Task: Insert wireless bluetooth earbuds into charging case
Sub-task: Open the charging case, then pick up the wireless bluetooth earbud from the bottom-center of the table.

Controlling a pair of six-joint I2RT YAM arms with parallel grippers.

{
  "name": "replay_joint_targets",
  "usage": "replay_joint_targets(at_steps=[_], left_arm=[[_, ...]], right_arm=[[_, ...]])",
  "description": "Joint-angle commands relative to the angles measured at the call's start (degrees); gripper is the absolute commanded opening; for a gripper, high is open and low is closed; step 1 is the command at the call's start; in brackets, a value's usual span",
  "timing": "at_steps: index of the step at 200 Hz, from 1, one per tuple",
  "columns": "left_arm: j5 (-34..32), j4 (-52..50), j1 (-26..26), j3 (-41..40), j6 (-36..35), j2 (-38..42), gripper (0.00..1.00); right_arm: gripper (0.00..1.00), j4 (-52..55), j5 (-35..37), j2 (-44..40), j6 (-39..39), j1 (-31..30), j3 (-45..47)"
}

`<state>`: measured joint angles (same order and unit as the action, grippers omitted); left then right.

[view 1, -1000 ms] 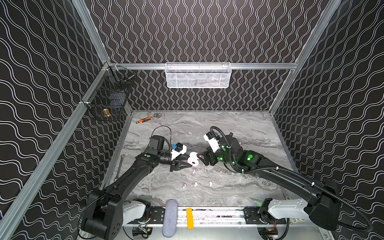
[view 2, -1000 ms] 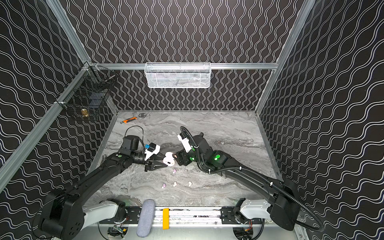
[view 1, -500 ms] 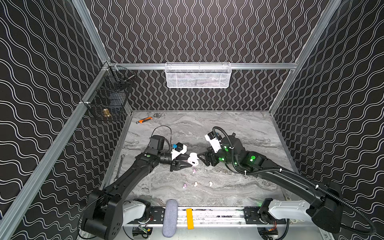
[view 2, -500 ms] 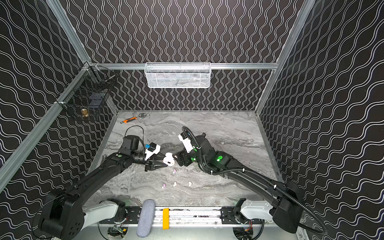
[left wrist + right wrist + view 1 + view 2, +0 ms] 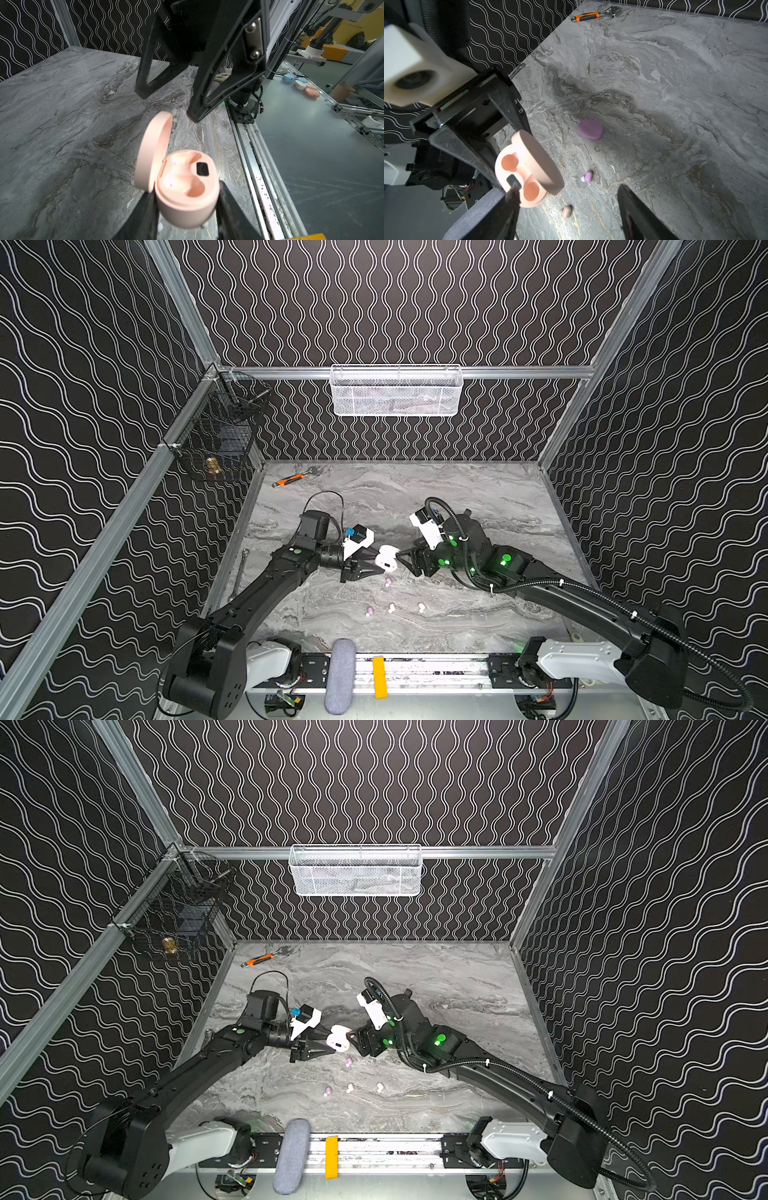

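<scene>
My left gripper point(image 5: 376, 566) point(image 5: 328, 1046) point(image 5: 187, 209) is shut on a pale pink charging case point(image 5: 386, 559) point(image 5: 338, 1039) point(image 5: 187, 193) point(image 5: 521, 176), held above the table. Its lid point(image 5: 153, 149) stands open and both sockets are empty. My right gripper point(image 5: 405, 560) point(image 5: 353, 1038) point(image 5: 166, 106) point(image 5: 568, 187) faces it, open and holding nothing, with one fingertip a small gap from the lid's edge. The earbuds lie loose on the table: a lilac one point(image 5: 388, 582) point(image 5: 349, 1062) point(image 5: 587, 176) below the case, then a lilac one point(image 5: 369, 611) and two cream ones point(image 5: 391, 608) point(image 5: 421, 607) nearer the front.
A shut purple case point(image 5: 590, 128) lies on the marble table under the grippers. An orange-handled wrench point(image 5: 291, 480) point(image 5: 587, 16) rests at the back left. A white mesh basket point(image 5: 395, 389) and a black wire basket point(image 5: 220, 439) hang on the walls. A grey padded roll point(image 5: 340, 676) sits on the front rail.
The right wrist has shifted slightly to the right and nearer, with its jaws a little narrower. The left arm and the case have stayed still.
</scene>
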<state>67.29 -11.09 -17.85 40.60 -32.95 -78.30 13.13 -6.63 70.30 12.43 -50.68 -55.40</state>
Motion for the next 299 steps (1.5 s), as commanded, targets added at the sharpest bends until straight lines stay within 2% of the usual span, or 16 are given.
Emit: replay_joint_targets(at_steps=[1, 141, 175, 209, 264, 299], left_arm=[[0.6, 2.1, -0.1, 0.5, 0.6, -0.2, 0.24], [-0.3, 4.6, -0.1, 0.0, 2.4, -0.4, 0.24], [-0.7, 5.0, 0.0, -0.3, 2.6, -0.3, 0.24], [-1.0, 6.1, -0.1, -0.5, 3.7, -0.3, 0.24], [-0.9, 7.1, -0.1, -1.2, 4.4, -0.6, 0.25], [-0.6, 7.1, -0.1, -1.1, 4.6, -0.6, 0.25]], right_arm=[[0.75, -0.8, -0.7, 0.0, 0.0, -0.1, 0.4], [0.74, -1.1, -1.1, -3.0, 4.3, -0.1, 4.7], [0.74, 2.1, 0.1, -2.2, 8.2, 0.0, 5.4], [0.68, 9.3, 1.0, 1.4, 12.6, 0.7, 5.2], [0.55, 4.9, -1.6, -1.1, 20.4, 0.6, 13.7], [0.47, 3.3, -3.9, -0.1, 22.5, 0.6, 17.9]])
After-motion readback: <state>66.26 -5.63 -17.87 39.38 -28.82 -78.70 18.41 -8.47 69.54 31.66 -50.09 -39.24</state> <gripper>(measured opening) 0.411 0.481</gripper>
